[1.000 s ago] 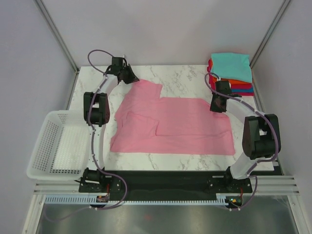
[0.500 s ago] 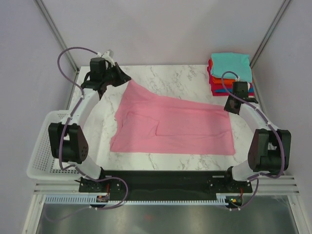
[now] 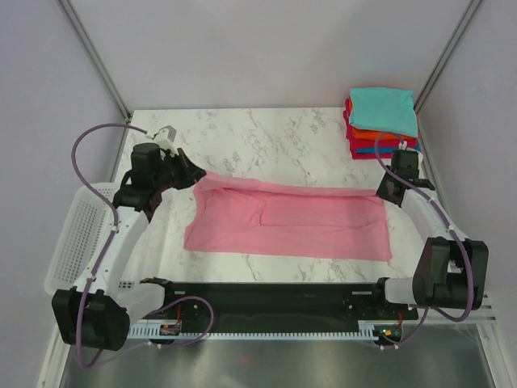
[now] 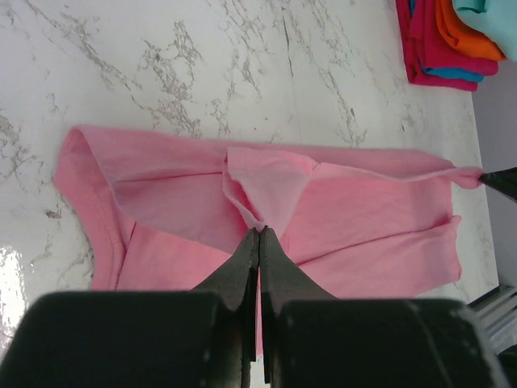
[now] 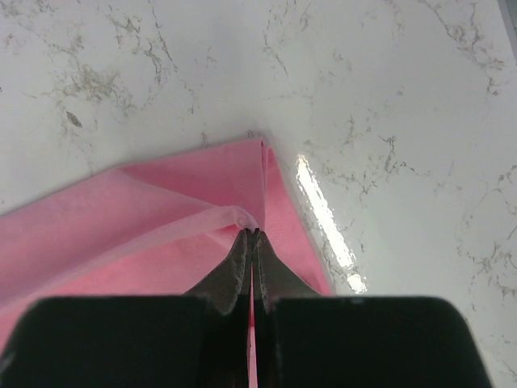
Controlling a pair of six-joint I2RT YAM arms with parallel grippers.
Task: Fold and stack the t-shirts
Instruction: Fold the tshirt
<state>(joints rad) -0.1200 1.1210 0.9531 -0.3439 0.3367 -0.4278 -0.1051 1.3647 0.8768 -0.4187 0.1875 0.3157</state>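
Top view: pink t-shirt lies across the middle of the table, its far edge raised at both ends over the near half. Left gripper pinches the left end and right gripper the right end. The folded stack of teal, orange, blue and red tees sits at the far right corner, well apart; basket at left. Left wrist: jaws clamped on a pink fold. Right wrist: jaws clamped on the pink corner. Progress looks to be the first lengthwise fold, with more folds and stacking left.

Pink t-shirt half-folded; folded stack far-right.
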